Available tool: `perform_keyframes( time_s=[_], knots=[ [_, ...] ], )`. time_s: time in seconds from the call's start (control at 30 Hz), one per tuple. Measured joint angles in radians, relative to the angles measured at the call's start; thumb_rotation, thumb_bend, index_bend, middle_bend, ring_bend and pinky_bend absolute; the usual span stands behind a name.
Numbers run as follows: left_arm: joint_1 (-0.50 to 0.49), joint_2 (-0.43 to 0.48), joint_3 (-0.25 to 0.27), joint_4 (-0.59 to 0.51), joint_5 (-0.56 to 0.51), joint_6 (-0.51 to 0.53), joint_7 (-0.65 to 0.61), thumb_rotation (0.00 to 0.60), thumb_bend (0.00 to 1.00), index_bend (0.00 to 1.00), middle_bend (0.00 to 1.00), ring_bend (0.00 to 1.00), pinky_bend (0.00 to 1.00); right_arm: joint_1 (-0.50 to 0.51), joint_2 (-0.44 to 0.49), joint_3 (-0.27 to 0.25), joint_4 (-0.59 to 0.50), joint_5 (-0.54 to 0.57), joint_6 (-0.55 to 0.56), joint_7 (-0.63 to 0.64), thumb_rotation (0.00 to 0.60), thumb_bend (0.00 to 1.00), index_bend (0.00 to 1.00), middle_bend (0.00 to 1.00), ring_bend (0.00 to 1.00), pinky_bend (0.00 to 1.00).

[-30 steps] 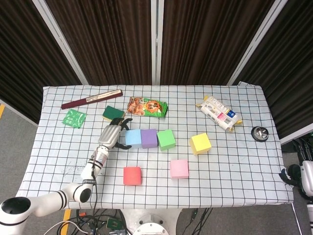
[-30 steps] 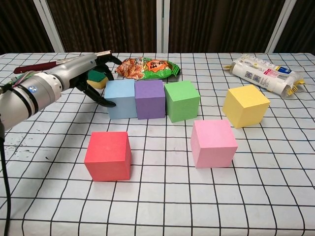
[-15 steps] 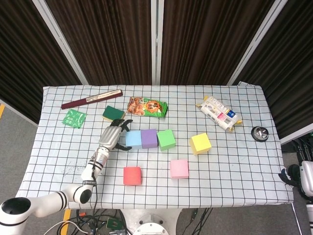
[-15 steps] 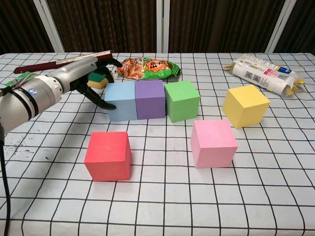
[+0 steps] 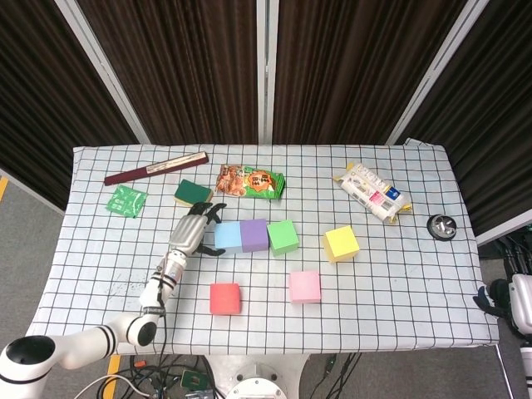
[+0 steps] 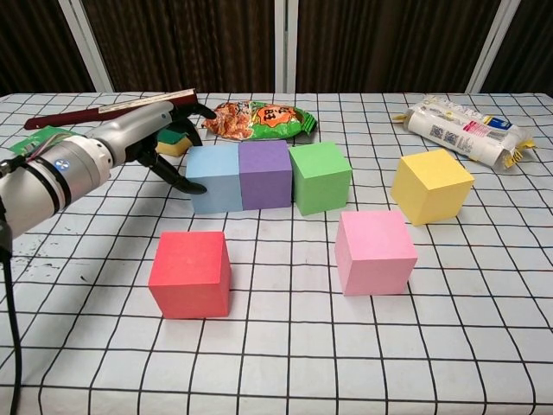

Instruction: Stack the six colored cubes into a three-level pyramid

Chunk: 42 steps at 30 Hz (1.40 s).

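- Checked white cloth surface [image 5: 399,274]: base row sits just right of the left hand [image 6: 164,143], so nudges should go flat along it.
- Left hand: fingers spread, holding nothing, fingertips at the light blue foam cube [image 6: 213,177]; I judge it is squaring the row, best done with light pushes.
- Light blue, purple foam cube [image 6: 263,174] and green foam cube [image 6: 320,176] touch in a line; green looks slightly turned.
- Red foam cube [image 6: 190,273] lies near, below the hand; pink foam cube [image 6: 374,252] and yellow foam cube [image 6: 431,185] far right, unstacked.
- Right hand [image 5: 509,301]: barely visible at the edge, state unclear.
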Motion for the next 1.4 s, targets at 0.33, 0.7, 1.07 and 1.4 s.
perform_keyframes(
  time_s=[0.33, 0.7, 1.07, 1.4],
  knots=[
    [0.001, 0.002, 0.004, 0.004, 0.018, -0.003, -0.033, 0.600, 0.11, 0.12, 0.28, 0.11, 0.07, 0.000, -0.001, -0.001, 0.002, -0.001, -0.003, 0.000, 0.600, 0.05, 0.00, 0.00, 0.00, 0.00],
    [0.010, 0.032, 0.015, -0.035, 0.049, 0.005, -0.071, 0.600, 0.06, 0.11, 0.19, 0.11, 0.06, 0.006, 0.002, -0.006, -0.001, -0.011, -0.014, -0.001, 0.600, 0.05, 0.00, 0.00, 0.00, 0.00],
    [0.075, 0.190, 0.020, -0.203, 0.068, 0.111, -0.008, 0.600, 0.02, 0.11, 0.16, 0.06, 0.07, 0.094, 0.047, 0.018, -0.026, -0.046, -0.091, -0.028, 0.600, 0.06, 0.00, 0.00, 0.00, 0.00],
    [0.242, 0.393, 0.085, -0.354, 0.094, 0.287, 0.056, 0.600, 0.00, 0.11, 0.16, 0.04, 0.07, 0.315, 0.058, 0.068, -0.051, -0.123, -0.294, -0.031, 0.600, 0.06, 0.00, 0.02, 0.00, 0.00]
  ],
)
